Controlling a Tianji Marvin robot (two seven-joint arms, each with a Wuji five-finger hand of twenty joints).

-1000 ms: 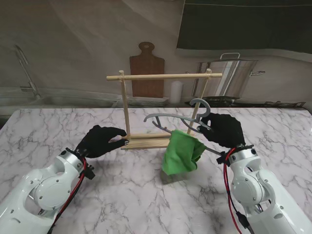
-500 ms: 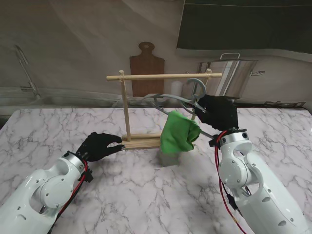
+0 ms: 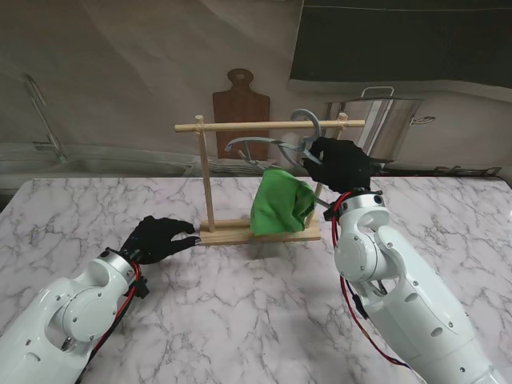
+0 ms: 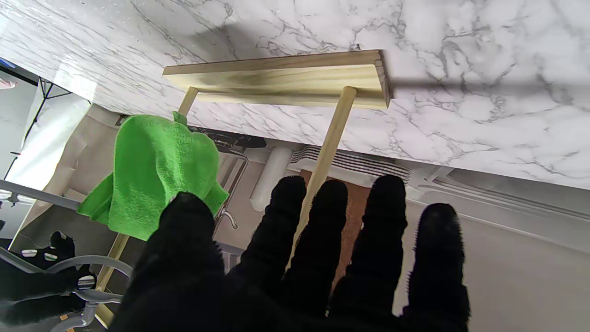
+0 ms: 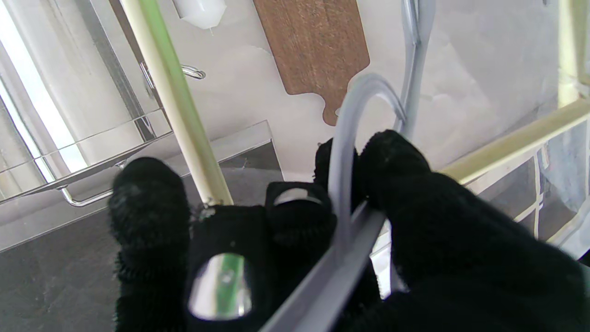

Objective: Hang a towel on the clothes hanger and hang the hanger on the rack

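My right hand (image 3: 338, 164) grips the grey hanger (image 3: 272, 147), green towel (image 3: 280, 206) draped, by the rack's top bar (image 3: 268, 126); my left hand (image 3: 158, 238), fingers spread, holds nothing beside its base (image 3: 240, 233).

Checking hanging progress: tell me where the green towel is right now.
In the stand view the green cloth towel hangs off the grey plastic hanger in the right hand, just under the wooden rack's top bar, right of centre.

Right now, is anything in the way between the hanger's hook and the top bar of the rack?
Nothing visible blocks it. The right hand holds the hanger with its hook up beside the rack's top bar. The green towel hangs lower down, and the left hand rests by the rack's base.
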